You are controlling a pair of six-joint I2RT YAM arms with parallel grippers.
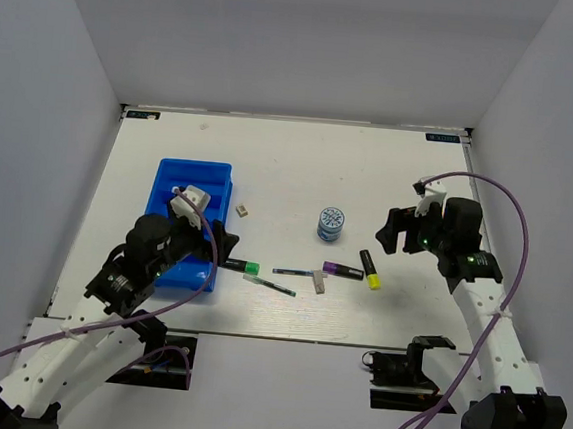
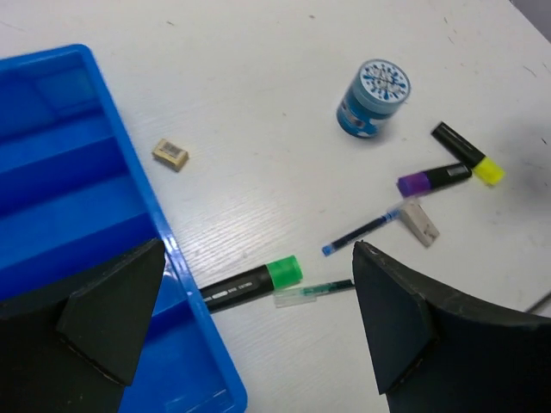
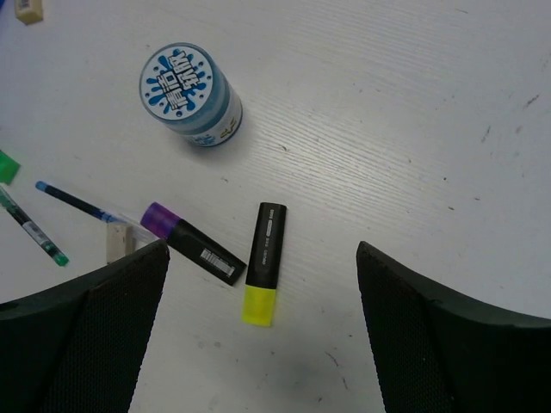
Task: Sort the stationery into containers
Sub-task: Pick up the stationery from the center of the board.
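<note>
The blue tray lies at the left, and its compartments show empty in the left wrist view. My left gripper is open and empty above the green-ended marker and a thin green pen, beside the tray's right wall. My right gripper is open and empty above the yellow-ended marker. The purple-ended marker, a blue pen and a whitish eraser lie just left of it. The blue-and-white jar stands upright farther back.
A second small eraser lies alone just right of the tray; it also shows in the left wrist view. White walls enclose the table on the left, back and right. The markers, pens and whitish eraser sit in a row in the table's front half.
</note>
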